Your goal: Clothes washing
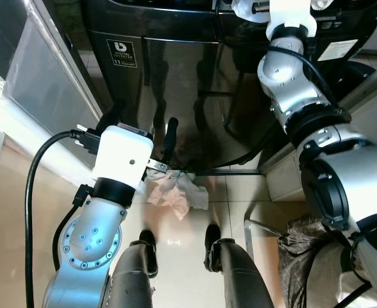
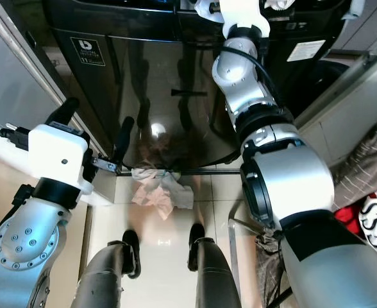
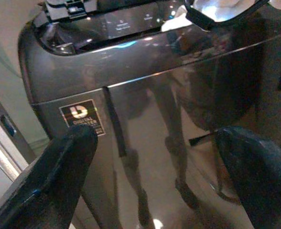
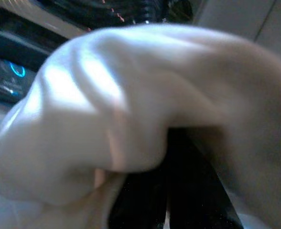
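**One garment up at the washer, another left on the floor**

The robot stands right against the dark, glossy washing machine [image 1: 175, 96]. Its right arm is stretched up to the top of the machine, and the right gripper [image 4: 178, 191] there has its black fingers closed on a pale cloth [image 4: 131, 105] that bulges over them in the right wrist view. Behind the cloth I can make out the lit control panel [image 4: 11, 71], so the cloth seems to be over or near the top opening, though I cannot tell whether it is past the rim.

The left gripper [image 3: 155, 157] hangs low in front of the machine's front panel, its fingers spread wide and empty.

Down on the tiled floor [image 1: 233, 192], a crumpled pink and white garment [image 1: 175, 192] lies at the machine's foot, just ahead of the robot's feet [image 1: 182, 247].

The risks I see: if the right fingers let go before the cloth is well over the drum, it could slide down the slick front to the floor. The floor garment sits close to the feet, so a step forward could tread on it or snag it.
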